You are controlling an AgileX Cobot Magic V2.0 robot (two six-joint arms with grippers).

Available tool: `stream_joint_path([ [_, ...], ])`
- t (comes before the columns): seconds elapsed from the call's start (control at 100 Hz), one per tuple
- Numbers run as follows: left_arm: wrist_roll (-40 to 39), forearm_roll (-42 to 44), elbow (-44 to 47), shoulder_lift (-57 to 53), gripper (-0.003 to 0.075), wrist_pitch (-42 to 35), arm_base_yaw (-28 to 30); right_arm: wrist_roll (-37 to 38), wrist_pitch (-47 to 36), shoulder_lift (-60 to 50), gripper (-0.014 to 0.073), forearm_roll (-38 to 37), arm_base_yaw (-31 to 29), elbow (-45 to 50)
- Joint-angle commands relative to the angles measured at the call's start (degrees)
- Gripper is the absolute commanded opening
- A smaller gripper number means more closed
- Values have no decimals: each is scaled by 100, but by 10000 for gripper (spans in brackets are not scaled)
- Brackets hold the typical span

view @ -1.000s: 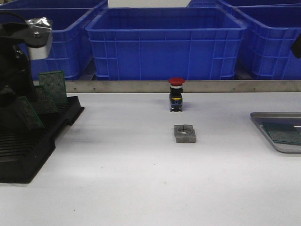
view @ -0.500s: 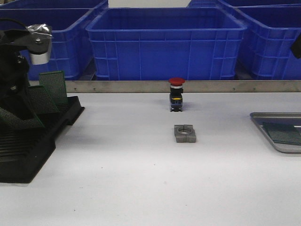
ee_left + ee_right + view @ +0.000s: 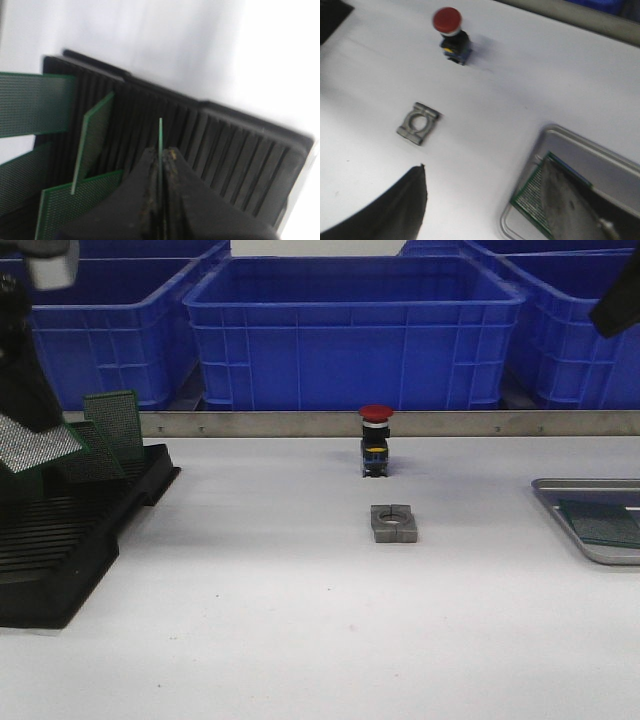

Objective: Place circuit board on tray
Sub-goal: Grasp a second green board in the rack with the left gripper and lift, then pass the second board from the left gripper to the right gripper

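**Board lifted clear of the rack**

My left gripper [image 3: 161, 165] is clenching one circuit board [image 3: 160, 137] edge-on above the black slotted rack [image 3: 225, 150]; my wrist view is showing that pinch. In the front view the board is showing tilted at the far left. Four more boards [image 3: 92, 142] are standing in the rack. My right gripper [image 3: 485, 205] is hanging spread over the tray [image 3: 590, 155], which is holding one board [image 3: 535, 192]. Beyond are sitting a metal block [image 3: 393, 523], a red-capped button [image 3: 375, 440] and blue bins [image 3: 350, 330].
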Motion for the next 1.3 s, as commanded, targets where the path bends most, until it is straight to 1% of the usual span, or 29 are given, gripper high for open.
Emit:
stream_joint_path([
  [0.0,113,-811,-144,-483,-20,-69,-34,-608,-16,-348,507,410,376,-166],
  [0.08,636,-1570,-144,-658,-20,37,-182,-1089,-57,-382,507,465,871,-166],
  [0.1,805,-1885,-144,-693,-20,66,-233,-1262,-73,-382,507,465,1059,-166],
  [0.13,1025,-2111,-144,-705,-20,93,-302,-1391,-86,-376,507,465,1243,-166],
  [0.14,1116,-2324,-144,-718,-20,93,-337,-1476,-93,-370,507,465,1333,-166],
  [0.28,1603,-3345,-144,-684,-20,158,-635,-2048,-266,-362,507,465,2111,-166],
  [0.44,2259,-4210,-144,-572,-20,652,-961,-2273,-395,-245,507,470,2791,-166],
  [0.6,2700,-5059,-144,-478,-20,1074,-1035,-2273,-401,-35,507,470,3130,-166],
  [0.69,2988,-5387,-144,-469,-20,1405,-1035,-2273,-408,35,507,489,3217,-166],
  [0.79,3000,-5660,-144,-469,-20,1531,-1035,-2273,-371,96,507,509,3300,-166],
  [0.96,3010,-5719,-144,-465,-20,1617,-1035,-2273,-327,159,507,534,3550,-166],
  [1.099,3012,-5754,-144,-465,-20,1629,-1035,-2273,-441,258,502,632,3707,-166],
  [1.139,3012,-5767,-144,-465,-20,1643,-1035,-2273,-478,294,477,709,3707,-166],
  [1.189,3012,-5766,-144,-465,-20,1680,-1035,-2273,-543,319,423,818,3707,-166],
  [1.239,3012,-5766,-144,-465,-20,1711,-1035,-2273,-573,322,346,921,3707,-166],
  [1.289,3012,-5766,-144,-465,-20,1736,-1035,-2273,-616,322,234,1062,3707,-166],
])
